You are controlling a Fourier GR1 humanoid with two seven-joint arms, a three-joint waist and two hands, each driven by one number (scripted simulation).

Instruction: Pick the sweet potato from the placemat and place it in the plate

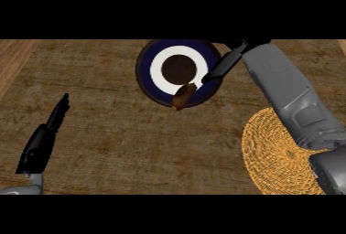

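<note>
1. brown oblong sweet potato lies on the near rim of the round navy, white and brown plate by the counter's far edge.
2. right hand, fingers straight, just beside it.
3. left hand rests open, near-left corner.
4. woven yellow placemat, right edge.

A mottled, dull brown stone-like surface filled nearly the whole view. Paler wood-grain strips showed along its upper left and upper right corners. Lighting was dim and even.
</note>
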